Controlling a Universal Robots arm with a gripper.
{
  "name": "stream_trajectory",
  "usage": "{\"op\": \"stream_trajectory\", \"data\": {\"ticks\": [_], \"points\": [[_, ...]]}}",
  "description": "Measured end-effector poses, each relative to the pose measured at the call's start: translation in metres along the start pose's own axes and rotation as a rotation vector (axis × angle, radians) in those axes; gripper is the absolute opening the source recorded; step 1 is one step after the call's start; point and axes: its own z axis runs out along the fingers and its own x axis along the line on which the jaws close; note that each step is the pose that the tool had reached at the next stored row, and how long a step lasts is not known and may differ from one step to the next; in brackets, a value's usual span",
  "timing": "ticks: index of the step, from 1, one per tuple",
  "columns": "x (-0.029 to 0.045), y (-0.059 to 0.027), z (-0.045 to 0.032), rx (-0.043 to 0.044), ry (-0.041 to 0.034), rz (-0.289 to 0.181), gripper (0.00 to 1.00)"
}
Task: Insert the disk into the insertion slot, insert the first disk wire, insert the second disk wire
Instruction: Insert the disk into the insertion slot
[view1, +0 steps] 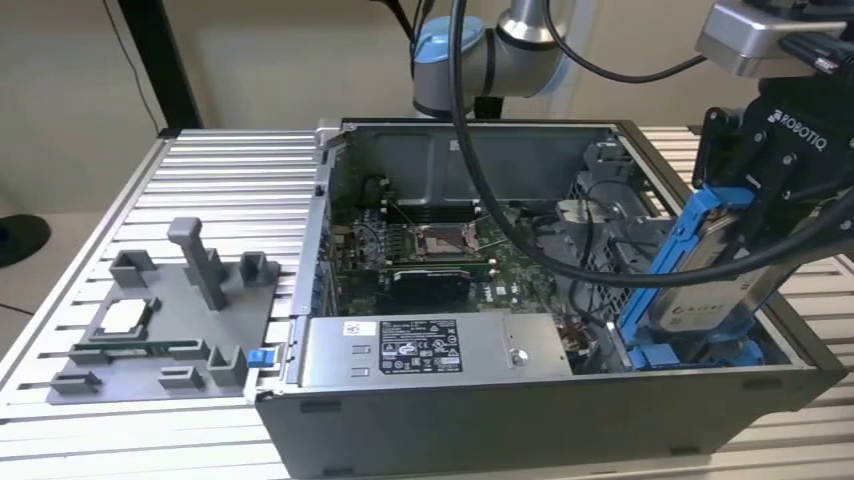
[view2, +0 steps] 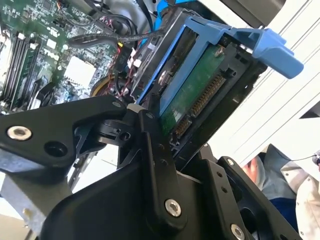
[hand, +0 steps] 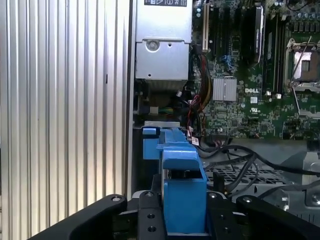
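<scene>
**Ribbed surface, open case: disk hangs tilted at its bay**

Ribbed aluminium makes up the surface, and an open computer case lies on it with its inside facing up. The grey power-supply box along the near wall of the case serves as the landmark.

To the exterior view's right of the power-supply box, the claw is pinching the disk by its blue carrier frame, its black fingers pressed against the frame's sides. The disk is tilted, not level. Its lower end reaches down to the insertion slot, the perforated metal bay just beside the power-supply box on that same side. Whether that end has entered the bay cannot be told. The green circuit board and connector side of the disk show in the second wrist view.

Black cables lie between the power-supply box and the bay, close to the disk's lower end. A bundle of coloured wires runs out from the power-supply box towards the bay mouth.

Judged from this, the chief risks are:
- The tilt may wedge the carrier against the bay's edge.
- A loose cable could be trapped under the frame.
- The plastic frame might slip in the grip if the disk meets resistance.
</scene>
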Motion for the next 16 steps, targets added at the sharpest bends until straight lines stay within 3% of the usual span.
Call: {"op": "stream_trajectory", "data": {"ticks": [13,16], "points": [[-0.0002,-0.0015,0.0235,0.0,0.0001,-0.004,0.0],[-0.0002,-0.0016,0.0255,0.0,-0.0002,-0.004,0.0]]}}
